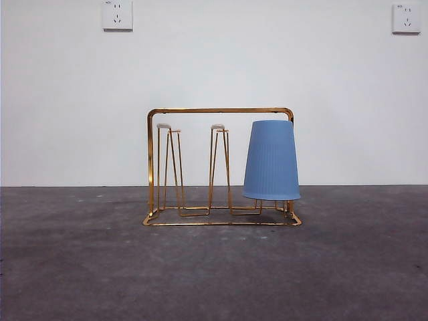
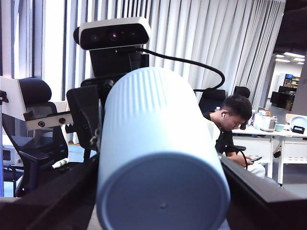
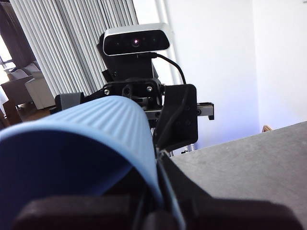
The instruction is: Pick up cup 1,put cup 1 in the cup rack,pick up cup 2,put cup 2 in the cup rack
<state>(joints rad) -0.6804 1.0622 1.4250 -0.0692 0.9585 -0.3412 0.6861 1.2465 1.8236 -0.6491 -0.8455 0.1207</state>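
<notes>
Cup 2 [image 2: 153, 124], ribbed tapered blue, clamped by left tool [image 2: 160, 165] and right tool [image 3: 153, 191]; cup 1 [image 1: 271, 160] caps gold wire rack [image 1: 200, 110].

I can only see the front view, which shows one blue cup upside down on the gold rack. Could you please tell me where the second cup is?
Observer: The second cup is off the table. It lies between the left claw's jaws, with its closed base toward that wrist camera.
Operator: Is the right arm waiting elsewhere?
Observer: No, the right claw is at the open rim of what looks like the same cup, facing the left one.
Operator: Is anything behind the arms?
Observer: A seated man, head bowed, is in the room beyond.
</notes>
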